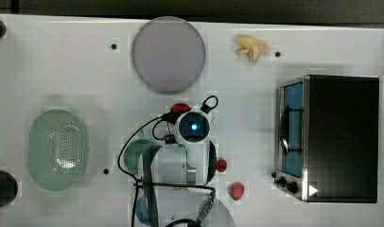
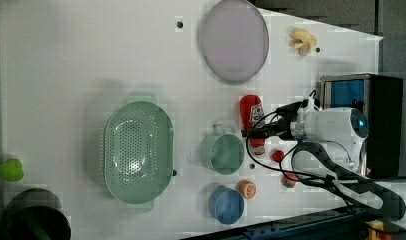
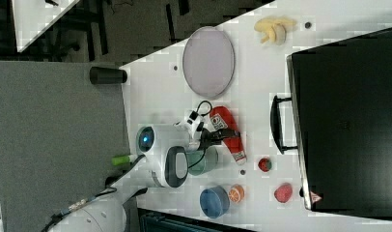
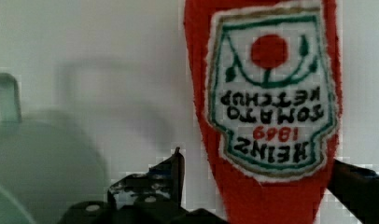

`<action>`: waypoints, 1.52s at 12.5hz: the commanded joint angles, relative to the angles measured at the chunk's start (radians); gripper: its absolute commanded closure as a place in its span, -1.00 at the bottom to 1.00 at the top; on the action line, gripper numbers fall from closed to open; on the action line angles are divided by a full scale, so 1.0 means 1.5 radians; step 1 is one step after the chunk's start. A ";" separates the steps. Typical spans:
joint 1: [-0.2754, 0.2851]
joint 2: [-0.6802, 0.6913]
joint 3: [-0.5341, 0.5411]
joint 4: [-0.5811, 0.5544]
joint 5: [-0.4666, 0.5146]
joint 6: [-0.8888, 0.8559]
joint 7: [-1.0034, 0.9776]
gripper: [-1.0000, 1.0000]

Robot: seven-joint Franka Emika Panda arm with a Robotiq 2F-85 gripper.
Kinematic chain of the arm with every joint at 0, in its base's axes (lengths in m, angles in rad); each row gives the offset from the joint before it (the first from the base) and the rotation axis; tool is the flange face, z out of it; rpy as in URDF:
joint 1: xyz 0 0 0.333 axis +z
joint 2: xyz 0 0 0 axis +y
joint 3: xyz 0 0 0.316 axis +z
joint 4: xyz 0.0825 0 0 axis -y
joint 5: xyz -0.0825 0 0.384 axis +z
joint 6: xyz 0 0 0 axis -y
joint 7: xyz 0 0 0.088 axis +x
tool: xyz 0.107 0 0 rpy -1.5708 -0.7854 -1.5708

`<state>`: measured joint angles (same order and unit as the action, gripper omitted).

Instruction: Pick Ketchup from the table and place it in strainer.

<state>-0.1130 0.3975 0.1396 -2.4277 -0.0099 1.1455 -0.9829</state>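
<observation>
The Ketchup (image 4: 267,93), a red bottle with a white Heinz label, lies flat on the white table. My gripper (image 4: 260,170) is open and low over the bottle's lower part, one finger (image 4: 171,172) on each side and not clamped on it. The left view shows the Ketchup (image 2: 252,122) under the gripper (image 2: 256,134), just beyond the green mug. In the right view the Ketchup (image 3: 228,133) lies at an angle beneath the gripper (image 3: 217,137). The pale mint strainer (image 1: 57,149) stands empty at the top view's left; in the left view the strainer (image 2: 137,150) is left of the mug.
A green mug (image 2: 222,152) stands right beside the bottle, with a blue bowl (image 2: 226,205) and an orange (image 2: 247,189) near it. Small red fruits (image 1: 221,165) (image 1: 236,190) lie by the black oven (image 1: 336,137). A purple plate (image 1: 168,54) and bananas (image 1: 250,47) lie farther off.
</observation>
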 commanded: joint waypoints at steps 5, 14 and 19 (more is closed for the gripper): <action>-0.008 -0.040 -0.001 0.019 0.001 0.017 -0.022 -0.21; 0.000 -0.322 0.056 0.055 0.002 -0.312 0.058 -0.21; 0.018 -0.383 0.172 0.092 0.011 -0.393 0.222 -0.21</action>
<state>-0.1156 -0.2078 0.3762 -2.2891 0.0085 0.5732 -0.7759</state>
